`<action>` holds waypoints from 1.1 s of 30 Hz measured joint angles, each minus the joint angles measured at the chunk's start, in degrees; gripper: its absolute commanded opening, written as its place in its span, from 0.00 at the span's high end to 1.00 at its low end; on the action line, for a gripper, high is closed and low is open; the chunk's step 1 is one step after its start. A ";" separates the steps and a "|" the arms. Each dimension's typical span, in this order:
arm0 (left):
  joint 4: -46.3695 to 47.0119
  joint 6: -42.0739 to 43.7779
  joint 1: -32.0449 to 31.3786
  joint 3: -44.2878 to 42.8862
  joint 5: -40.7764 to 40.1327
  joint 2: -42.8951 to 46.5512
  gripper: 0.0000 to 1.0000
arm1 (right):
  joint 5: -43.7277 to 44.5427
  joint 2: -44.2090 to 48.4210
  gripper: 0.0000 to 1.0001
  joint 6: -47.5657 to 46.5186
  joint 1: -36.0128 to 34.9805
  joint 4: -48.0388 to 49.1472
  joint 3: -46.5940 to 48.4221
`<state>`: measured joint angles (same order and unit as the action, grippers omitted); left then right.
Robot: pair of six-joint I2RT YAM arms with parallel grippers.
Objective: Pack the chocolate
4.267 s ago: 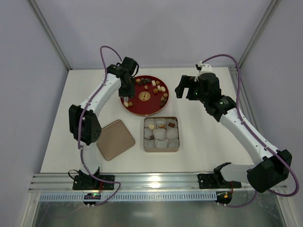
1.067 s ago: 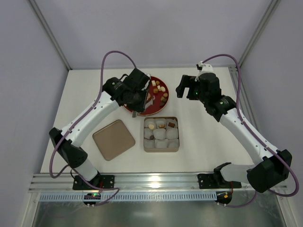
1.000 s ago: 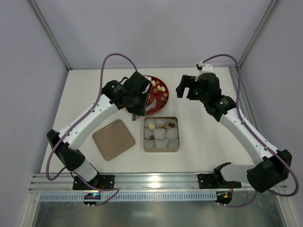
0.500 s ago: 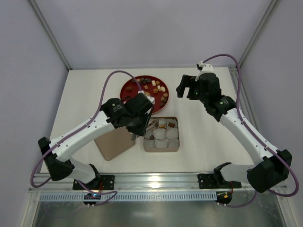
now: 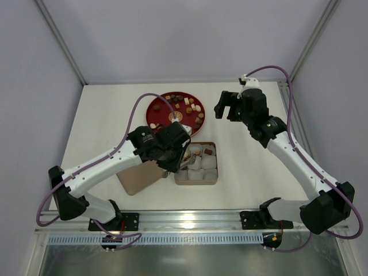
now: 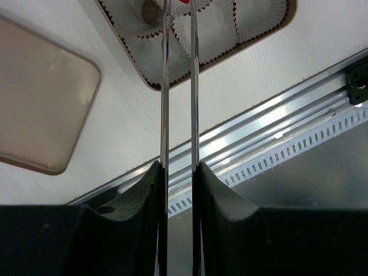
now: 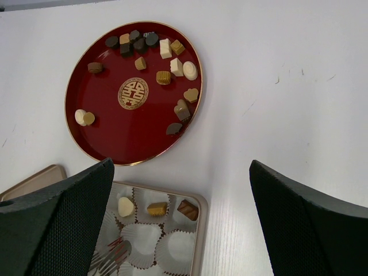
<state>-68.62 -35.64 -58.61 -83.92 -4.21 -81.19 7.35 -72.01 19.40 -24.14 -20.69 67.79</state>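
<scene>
Table: white and matte point(image 5: 103, 115), with a few faint scuffs to the right of the plate.
Room: pale grey-lilac walls and metal posts in the corners. An aluminium rail point(image 5: 190, 218) runs along the near edge, where both arms are bolted.
Plate: round and red point(image 7: 115, 123), with a gold rim and a gold emblem point(image 7: 133, 93) at its centre. It sits at the far middle of the table.
Chocolate: most of it point(image 7: 164, 77) is scattered on the plate, mainly along the far and right side, with three pieces at the left. Three more pieces, cream, tan and dark brown, sit in the far row of the tin.
Tin: square point(image 5: 198, 183), just on the near side of the plate, lined with white paper cups point(image 7: 181, 244).
Lid: tan with rounded corners point(image 6: 40, 92), lying flat to the left of the tin and apart from it.
Left end effector: it hangs point(image 7: 112, 255) over the tin's left cups. Its two long thin fingers point(image 6: 165, 86) run close and parallel with a narrow gap. The tips run off the wrist view, so I cannot tell whether they pinch anything.
Right end effector: it hangs point(image 5: 227, 108) above bare table to the right of the plate, fingers spread wide.
In the way: from above, the left forearm crosses the lid and the tin's left edge, hiding much of the lid.
Since earlier: a few seconds ago the left end effector was down at the plate's left side. Half a second ago it was at the tin's far-left corner, and now it is further in over the tin. The right arm has not moved.
</scene>
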 measured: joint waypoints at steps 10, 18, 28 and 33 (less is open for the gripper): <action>2.16 0.04 -0.24 0.28 0.20 -2.60 0.71 | 0.04 0.00 0.00 -0.02 0.00 0.02 -0.07; 2.64 0.11 -0.24 0.70 0.17 -3.87 0.66 | 0.09 0.00 0.00 -0.04 0.02 0.00 -0.20; 2.75 0.28 -0.24 0.72 -0.15 -4.17 0.65 | 0.20 0.00 0.00 -0.04 0.02 0.00 -0.20; 2.14 0.66 -0.26 -0.07 -0.42 -4.17 0.64 | 0.17 0.00 0.00 -0.04 0.02 0.00 -0.20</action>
<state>-66.48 -34.98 -58.87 -83.99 -4.62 -85.36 7.53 -72.01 19.35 -24.12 -20.69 67.59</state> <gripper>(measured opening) 0.359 0.996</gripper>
